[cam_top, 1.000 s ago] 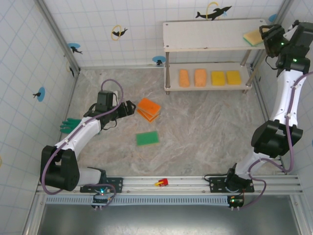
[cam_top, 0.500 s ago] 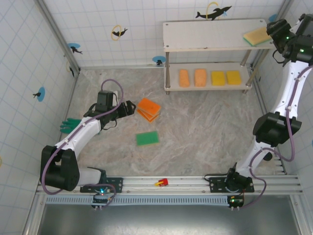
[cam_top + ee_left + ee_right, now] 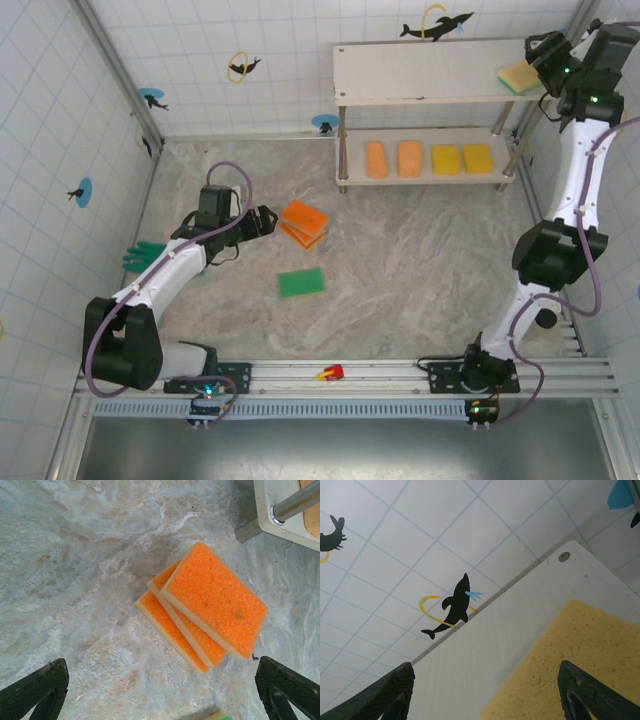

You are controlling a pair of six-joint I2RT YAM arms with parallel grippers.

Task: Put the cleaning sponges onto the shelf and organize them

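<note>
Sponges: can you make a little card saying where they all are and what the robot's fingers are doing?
shelf top board: one yellow top sponge, at the right end
shelf lower board: two orange sponges, two yellow sponges, in a row
floor: orange stack, green sponge
left fingers: open, facing the orange stack
right fingers: open, at the top sponge

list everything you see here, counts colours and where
shelf: one, off-white, two tiers, far right
top-tier sponge: one, yellow and green, right end of top tier
lower-tier sponges: four, two orange then two yellow, in a row
stacked sponges: three, orange, table centre
flat sponge: one, green, nearer than the stack
glove: one, green, far left
small object: one, red, front edge
left hand: one, black, open, facing the stack
right hand: one, black, open, at the top-tier sponge
</note>
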